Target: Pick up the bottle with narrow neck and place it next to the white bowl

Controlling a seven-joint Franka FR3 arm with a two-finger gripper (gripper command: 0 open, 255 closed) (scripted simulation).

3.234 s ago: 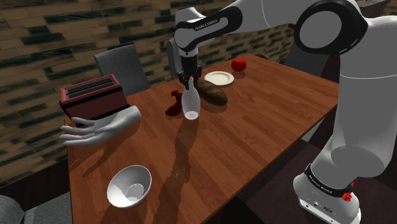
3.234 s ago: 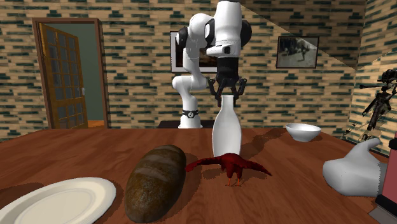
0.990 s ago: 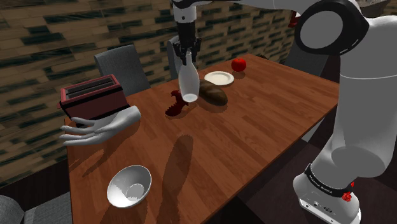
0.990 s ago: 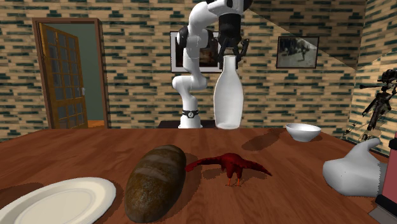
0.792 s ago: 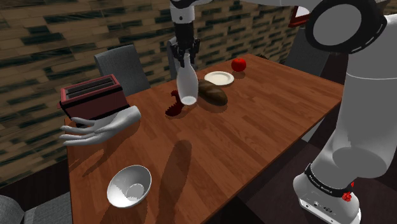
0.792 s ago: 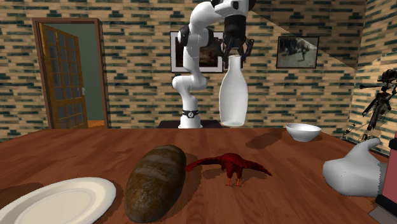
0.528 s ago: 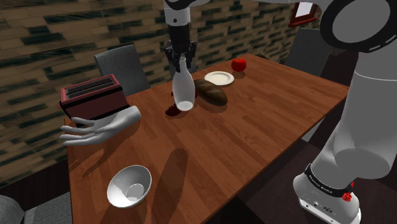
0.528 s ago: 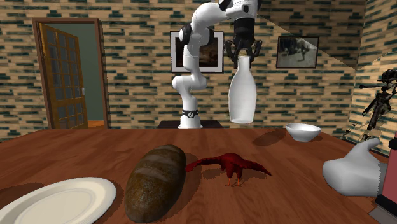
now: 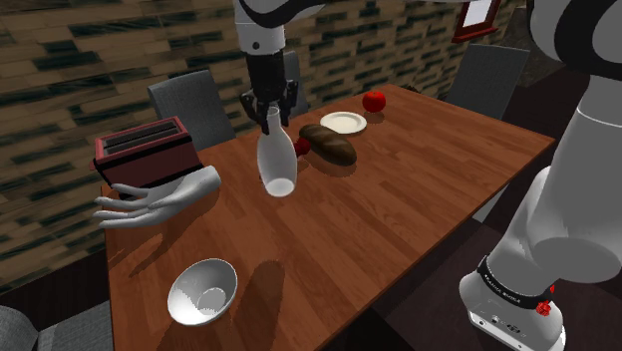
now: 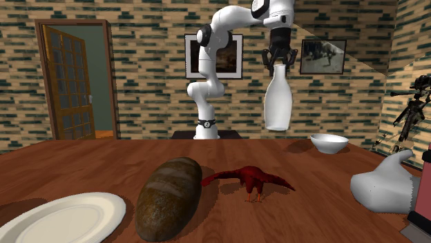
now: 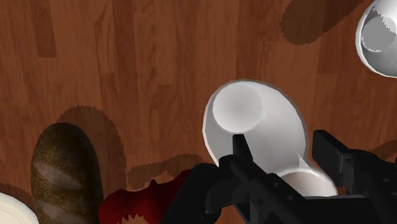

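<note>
A white bottle (image 9: 276,160) with a narrow neck hangs upright well above the brown wooden table (image 9: 399,189), my black gripper (image 9: 270,112) shut on its neck. In the second exterior view the bottle (image 10: 278,103) hangs under the gripper (image 10: 280,59), to the left of the white bowl (image 10: 329,143). The wrist view looks down on the bottle (image 11: 261,130) clasped between the fingers (image 11: 327,150), with the bowl (image 11: 380,33) off to one side. The bowl (image 9: 202,291) rests near the table's front corner in the shoulder view, with open tabletop between it and the bottle.
A white model hand (image 9: 159,199) and a red toaster (image 9: 148,152) lie left of the bottle. A bread loaf (image 9: 330,146), a red bird figure (image 10: 247,179), a white plate (image 9: 344,123) and a tomato (image 9: 374,101) sit further back. A grey chair (image 9: 191,105) stands behind the table.
The gripper has carried the lifted bottle away from the loaf and red figure, toward the bowl's end of the table. The grip has not changed.
</note>
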